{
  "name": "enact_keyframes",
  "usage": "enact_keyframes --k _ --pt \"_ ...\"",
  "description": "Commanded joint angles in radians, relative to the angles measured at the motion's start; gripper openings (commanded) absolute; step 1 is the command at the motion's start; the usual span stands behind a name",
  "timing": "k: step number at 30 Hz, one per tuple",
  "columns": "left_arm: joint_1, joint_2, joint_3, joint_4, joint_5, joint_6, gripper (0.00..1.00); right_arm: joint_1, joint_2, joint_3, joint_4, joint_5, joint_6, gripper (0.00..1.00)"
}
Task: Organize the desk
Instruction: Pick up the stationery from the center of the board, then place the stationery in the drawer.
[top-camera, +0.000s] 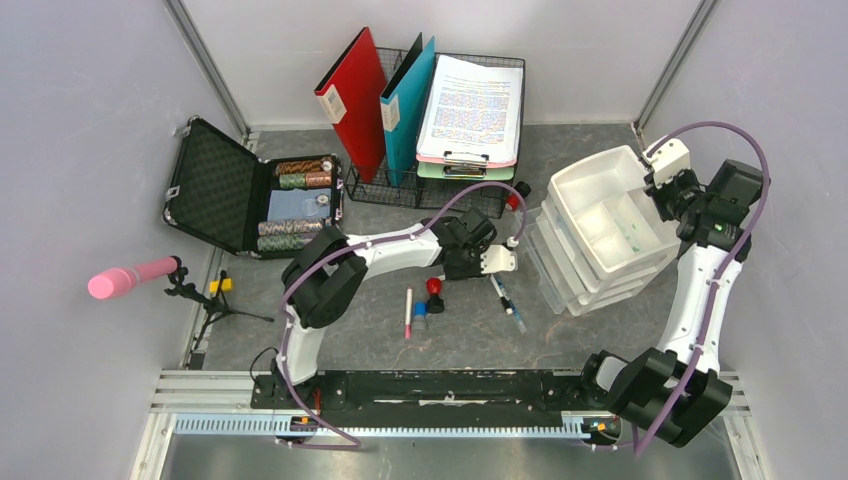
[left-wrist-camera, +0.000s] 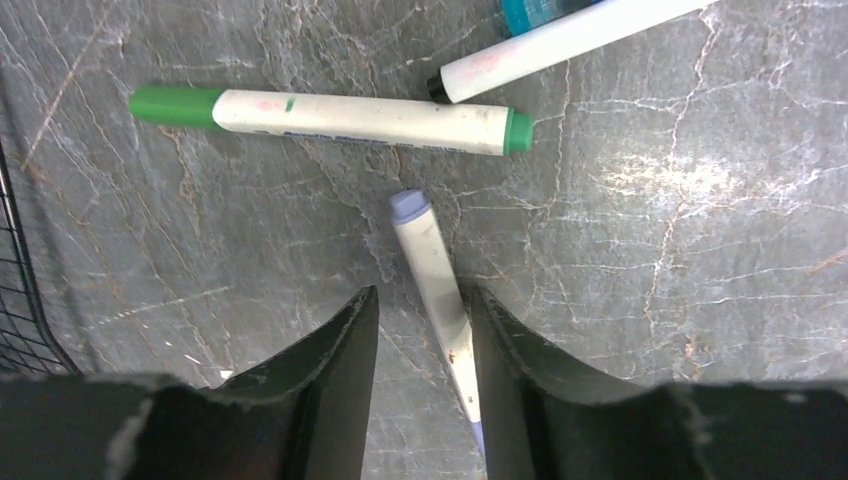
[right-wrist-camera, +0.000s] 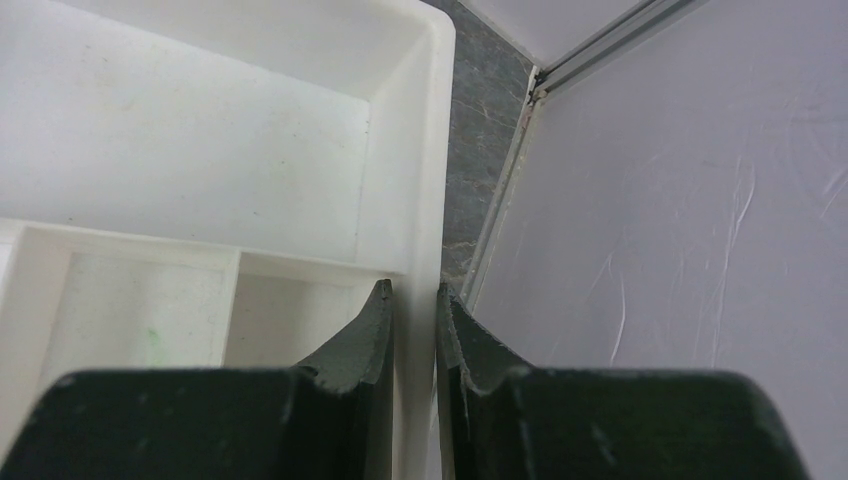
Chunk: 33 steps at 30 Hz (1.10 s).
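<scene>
My half-open left gripper (left-wrist-camera: 422, 300) straddles the lilac-capped marker (left-wrist-camera: 428, 255) on the desk (left-wrist-camera: 650, 250) beneath it, gripping nothing yet; the marker lies off-centre, so closing could flick it away, while my right gripper (right-wrist-camera: 413, 295) pinches the rim of the white drawer (right-wrist-camera: 415, 150).

The bench (left-wrist-camera: 650, 250) is matt, grey, veined stone-look. The green marker (left-wrist-camera: 350, 118) has a smooth plastic barrel, scuffed and smudged. The drawer tray (right-wrist-camera: 410, 150) is satin white plastic, the file rack (top-camera: 400, 190) black wire, and the case (top-camera: 208, 185) is lined with dimpled foam.

Pale grey walls (top-camera: 90, 120) on three sides, aluminium corner posts (top-camera: 205, 65) (two visible), soft even light
</scene>
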<state>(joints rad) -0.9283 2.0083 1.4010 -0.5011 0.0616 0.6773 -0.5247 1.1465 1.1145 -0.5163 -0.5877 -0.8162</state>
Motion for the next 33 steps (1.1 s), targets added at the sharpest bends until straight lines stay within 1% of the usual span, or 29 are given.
enact_keyframes --k 1,4,8,11,13,14,17,24,28,33 --pt "-0.003 0.059 0.064 -0.055 -0.012 0.105 0.42 -0.003 0.048 -0.082 -0.225 0.047 -0.013 0.01" --pt "-0.003 0.076 0.087 -0.081 -0.03 0.139 0.35 -0.002 0.046 -0.09 -0.223 0.051 -0.015 0.01" --pt "-0.002 0.079 0.111 -0.092 -0.057 0.166 0.31 -0.002 0.048 -0.097 -0.217 0.051 -0.014 0.01" --pt "-0.003 0.07 0.132 -0.088 -0.058 0.172 0.26 -0.003 0.047 -0.103 -0.213 0.044 -0.007 0.01" --pt "-0.003 0.052 0.138 -0.067 -0.058 0.175 0.23 -0.003 0.048 -0.103 -0.212 0.043 -0.004 0.01" --pt "-0.003 0.041 0.136 -0.056 -0.08 0.177 0.21 -0.002 0.048 -0.103 -0.212 0.043 -0.004 0.01" --pt "-0.002 0.001 0.139 -0.028 -0.072 0.184 0.18 -0.002 0.048 -0.1 -0.212 0.043 -0.004 0.01" --pt "-0.018 -0.113 0.152 -0.061 -0.085 0.238 0.12 -0.003 0.047 -0.098 -0.212 0.043 -0.004 0.01" --pt "-0.059 -0.185 0.158 -0.092 -0.105 0.282 0.11 -0.003 0.047 -0.102 -0.209 0.032 0.0 0.01" --pt "-0.171 -0.232 0.186 -0.092 -0.163 0.403 0.09 -0.002 0.053 -0.107 -0.211 0.014 0.002 0.01"
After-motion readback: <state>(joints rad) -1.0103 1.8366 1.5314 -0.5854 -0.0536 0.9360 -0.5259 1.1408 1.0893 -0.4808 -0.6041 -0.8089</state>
